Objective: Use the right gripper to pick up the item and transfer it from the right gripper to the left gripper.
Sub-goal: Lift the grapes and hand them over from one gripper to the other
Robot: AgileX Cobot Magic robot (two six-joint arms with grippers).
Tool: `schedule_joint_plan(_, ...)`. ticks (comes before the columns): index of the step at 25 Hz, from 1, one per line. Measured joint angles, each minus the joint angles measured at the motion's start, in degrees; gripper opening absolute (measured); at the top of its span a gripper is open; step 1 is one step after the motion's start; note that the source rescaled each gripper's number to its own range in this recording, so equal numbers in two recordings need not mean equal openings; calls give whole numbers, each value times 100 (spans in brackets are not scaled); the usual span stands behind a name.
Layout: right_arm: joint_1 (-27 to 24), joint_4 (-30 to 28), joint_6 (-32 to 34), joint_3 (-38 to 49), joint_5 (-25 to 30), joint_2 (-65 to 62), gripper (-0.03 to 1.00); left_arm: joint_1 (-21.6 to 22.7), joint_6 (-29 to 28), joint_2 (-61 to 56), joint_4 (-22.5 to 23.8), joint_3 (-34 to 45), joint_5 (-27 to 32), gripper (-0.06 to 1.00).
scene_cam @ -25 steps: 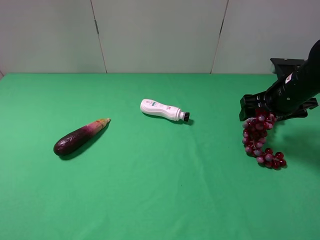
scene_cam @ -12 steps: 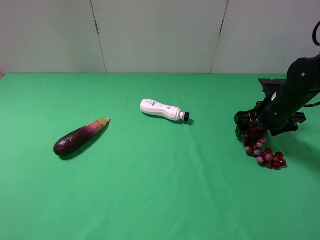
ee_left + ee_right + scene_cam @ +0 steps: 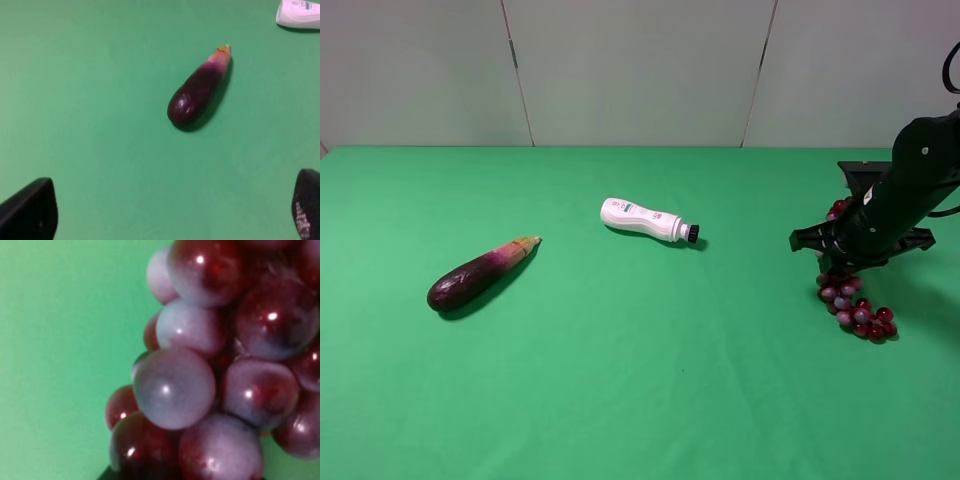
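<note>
The item, a curved bunch of dark red and purple grapes (image 3: 857,309), lies on the green table at the far right. My right gripper (image 3: 839,259) is pressed down over the bunch's upper end, with the lower grapes trailing out toward the front. Its jaws are hidden in the high view. In the right wrist view the grapes (image 3: 210,365) fill the middle and right of the picture, right up against the camera, so I take the gripper as shut on the bunch. My left gripper (image 3: 167,215) hangs open above the table's left side with nothing between its fingers.
A purple eggplant (image 3: 480,273) lies at the left, seen from above as the eggplant (image 3: 198,86) in the left wrist view. A white bottle (image 3: 645,220) with a black cap lies on its side near the middle. The green cloth (image 3: 640,380) covers the whole table.
My right arm has come down onto the top of the bunch and its jaws have shut. The lower grapes shifted slightly to the right. The left gripper has not changed.
</note>
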Motion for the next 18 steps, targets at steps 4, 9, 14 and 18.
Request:
schedule_joint_plan(4,0,-159,106,0,39,0,3,0,0,0,0,0,0,95)
schedule_joint_plan(9,0,-309,130,0,144,-5,3,0,0,0,0,0,0,95)
schedule_joint_plan(14,0,-525,-88,-140,646,-217,2,0,0,0,0,0,0,95)
schedule_joint_plan(18,29,-578,-222,-322,936,-775,2,0,0,0,0,0,0,95)
